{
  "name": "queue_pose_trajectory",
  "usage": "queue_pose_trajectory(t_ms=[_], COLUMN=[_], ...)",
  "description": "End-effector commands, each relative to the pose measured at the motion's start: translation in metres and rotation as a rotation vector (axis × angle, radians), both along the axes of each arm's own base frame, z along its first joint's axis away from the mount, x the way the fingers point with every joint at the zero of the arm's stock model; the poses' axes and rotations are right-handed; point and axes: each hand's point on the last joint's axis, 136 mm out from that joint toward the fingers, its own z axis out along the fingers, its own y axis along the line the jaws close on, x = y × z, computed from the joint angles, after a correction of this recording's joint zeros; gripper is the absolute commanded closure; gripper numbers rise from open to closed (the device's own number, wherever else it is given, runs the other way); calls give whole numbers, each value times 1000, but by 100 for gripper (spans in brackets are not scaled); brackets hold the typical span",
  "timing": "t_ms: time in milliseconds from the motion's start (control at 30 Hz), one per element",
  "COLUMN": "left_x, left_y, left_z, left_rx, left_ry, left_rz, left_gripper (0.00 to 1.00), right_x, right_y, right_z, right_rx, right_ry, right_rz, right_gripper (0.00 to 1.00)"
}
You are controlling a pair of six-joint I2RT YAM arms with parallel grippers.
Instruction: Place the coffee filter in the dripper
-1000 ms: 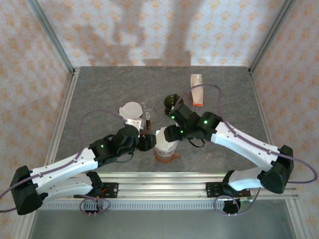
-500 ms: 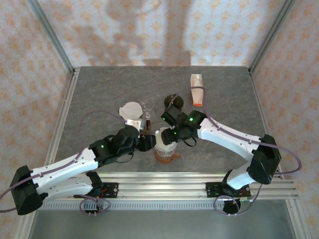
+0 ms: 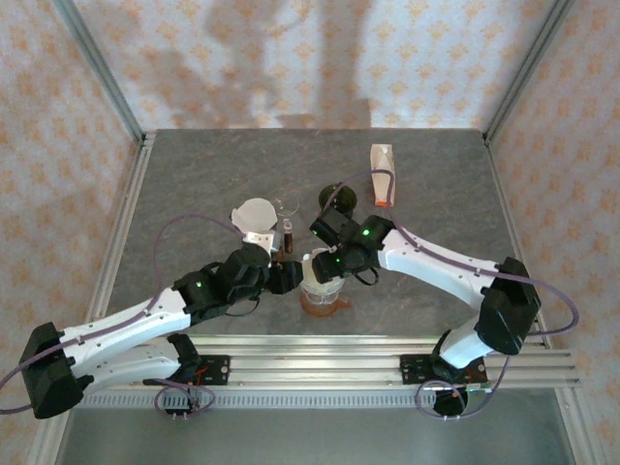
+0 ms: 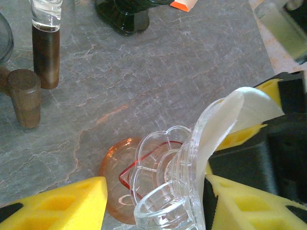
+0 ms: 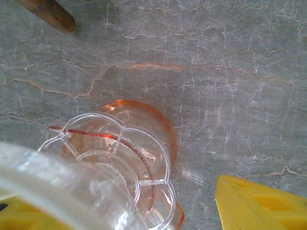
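Note:
The clear plastic dripper (image 3: pixel 323 279) stands on a pink glass server (image 3: pixel 320 306) near the table's front middle. A white coffee filter (image 4: pixel 231 114) sits in the dripper, its edge rising above the rim. My left gripper (image 3: pixel 291 276) is open and straddles the dripper (image 4: pixel 175 191); its left finger (image 4: pixel 57 206) stands clear of the handle loop. My right gripper (image 3: pixel 329 259) is open at the dripper's far side. One of its fingers (image 5: pixel 259 201) hangs over bare table; the other is tucked behind the rim and the filter.
Behind the dripper stand a wooden holder with a glass tube (image 3: pixel 287 229), a white round piece (image 3: pixel 254 211) and a dark green glass object (image 3: pixel 337 199). A white and orange packet (image 3: pixel 384 174) lies farther back right. Metal frame posts edge the table.
The right arm's elbow has swung inward and its gripper has come down at the dripper. The left arm and the dripper have stayed put.

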Motion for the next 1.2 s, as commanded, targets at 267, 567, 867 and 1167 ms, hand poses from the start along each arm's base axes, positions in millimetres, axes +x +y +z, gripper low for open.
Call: queue_pose_trajectory(t_ms=[267,567,867,1167], left_x=[1,0,0,2], left_y=[1,-1,-5,-4], left_z=[-3,13,11,-2], left_rx=[-26,-98,-110,-70], left_ry=[4,-31,-27,3], left_rz=[12,11,2,11], left_gripper=[44,29,25,25], right_x=[-1,-2,1,2], right_y=[-6,-8,-9,-7], right_z=[-23,-25,-28,-24], right_rx=[-46,-37,-34,-23], right_ry=[1,-6,-29,-35], right_rz=[-1,-14,-21,-23], right_gripper=[34,34,34,34])
